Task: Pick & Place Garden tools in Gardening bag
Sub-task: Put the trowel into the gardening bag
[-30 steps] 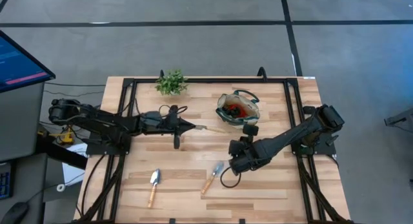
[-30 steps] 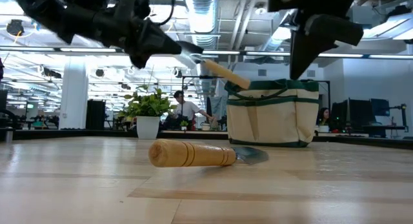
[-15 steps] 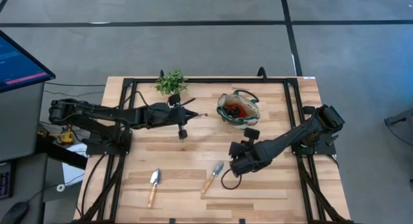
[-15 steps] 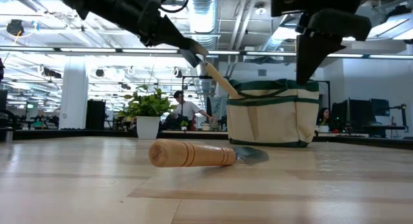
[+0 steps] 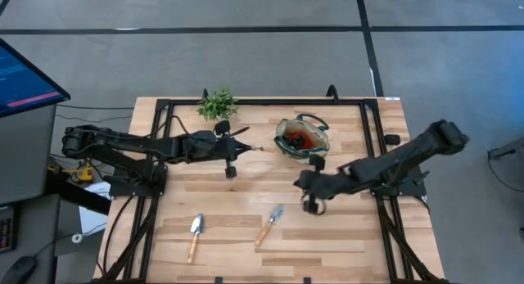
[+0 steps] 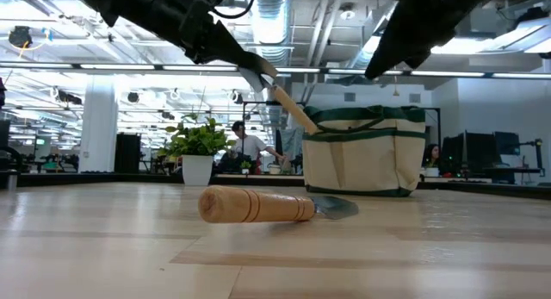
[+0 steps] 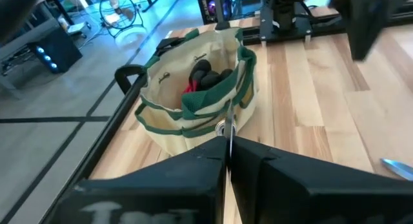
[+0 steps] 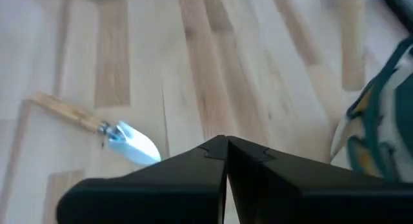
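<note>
The beige gardening bag (image 5: 301, 138) with green trim stands at the table's far middle, with dark and red tools (image 7: 205, 75) inside it. My left gripper (image 5: 247, 147) hovers just left of the bag, shut on a wooden-handled garden tool (image 6: 291, 105). Two more trowels (image 5: 195, 233) (image 5: 268, 224) lie flat near the front edge. My right gripper (image 5: 300, 182) hangs shut and empty in front of the bag, above and right of the nearer trowel (image 8: 127, 142). My left gripper pinches the tool's silver metal head (image 6: 256, 75) between its two fingers. The fingers come from the table's left, slanting a little downward, and lie along the tool. The wooden handle (image 6: 297, 112) sticks out past the fingertips, slanting down toward the bag's rim (image 6: 320, 127). The tool is clear of the table.
A small green potted plant (image 5: 217, 104) stands at the far edge, left of the bag. A black frame (image 5: 164, 112) runs round the tabletop. Bare wood lies between the two arms. People and desks show in the room behind the table.
My left gripper has risen, gone a little toward the far edge and rolled, and the tool's handle now tips down at the bag. My right gripper has drawn up and away from the nearer trowel toward the bag, tipping from pointing steeply down to a shallower slant. That trowel has stayed put.
</note>
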`<action>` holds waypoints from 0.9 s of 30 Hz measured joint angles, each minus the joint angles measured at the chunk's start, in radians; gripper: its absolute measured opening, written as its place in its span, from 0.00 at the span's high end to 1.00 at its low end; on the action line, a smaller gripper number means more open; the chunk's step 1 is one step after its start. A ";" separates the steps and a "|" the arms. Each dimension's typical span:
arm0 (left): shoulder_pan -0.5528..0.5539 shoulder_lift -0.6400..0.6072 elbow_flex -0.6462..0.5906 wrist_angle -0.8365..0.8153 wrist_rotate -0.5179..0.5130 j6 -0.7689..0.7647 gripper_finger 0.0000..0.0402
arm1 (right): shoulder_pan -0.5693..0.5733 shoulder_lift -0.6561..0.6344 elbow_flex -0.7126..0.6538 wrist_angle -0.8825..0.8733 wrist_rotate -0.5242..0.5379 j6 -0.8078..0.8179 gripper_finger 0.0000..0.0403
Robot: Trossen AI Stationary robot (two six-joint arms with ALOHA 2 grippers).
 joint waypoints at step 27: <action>-0.007 0.000 0.021 -0.061 0.003 -0.047 1.00 | -0.261 -0.491 -0.504 0.438 0.450 -0.051 1.00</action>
